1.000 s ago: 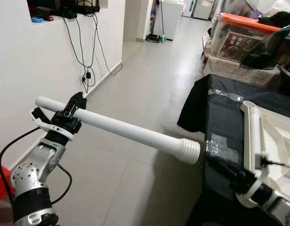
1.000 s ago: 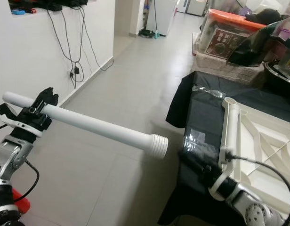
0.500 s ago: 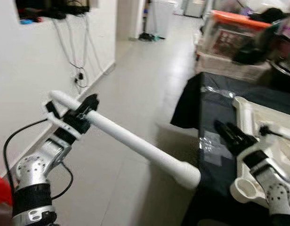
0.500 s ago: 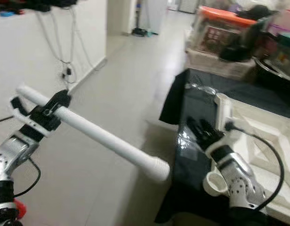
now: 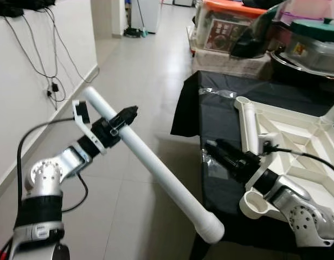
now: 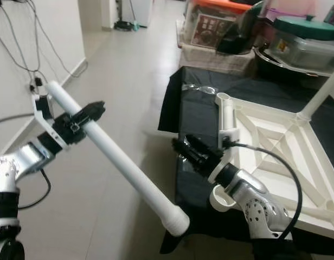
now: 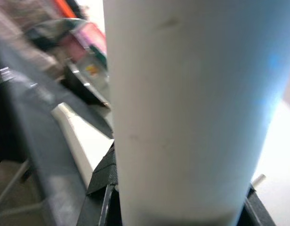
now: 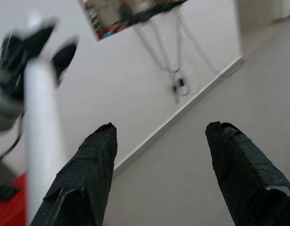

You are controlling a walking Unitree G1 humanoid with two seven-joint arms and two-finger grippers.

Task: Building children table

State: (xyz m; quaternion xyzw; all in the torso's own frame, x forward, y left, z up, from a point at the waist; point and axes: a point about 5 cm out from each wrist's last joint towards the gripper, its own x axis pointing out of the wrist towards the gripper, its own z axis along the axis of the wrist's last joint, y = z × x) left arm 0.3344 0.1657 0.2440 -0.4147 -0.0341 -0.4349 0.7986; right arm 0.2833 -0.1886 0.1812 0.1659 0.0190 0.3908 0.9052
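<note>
The left gripper (image 5: 117, 125) stays clamped around the upper part of a long white table leg (image 5: 156, 168), which now slants steeply down toward the floor, its ribbed end (image 5: 209, 231) lower than a second ago and beside the black-draped table (image 5: 221, 116). The left arm reaches forward, elbow bent. The right gripper (image 5: 218, 150), fingers spread and holding nothing, hovers at the table's left edge, pointing toward the leg. Behind it the upturned white tabletop frame (image 6: 275, 132) lies on the cloth, cut off at the picture's right edge. The left wrist view is blurred, with the leg (image 7: 192, 108) pressed close against the lens.
</note>
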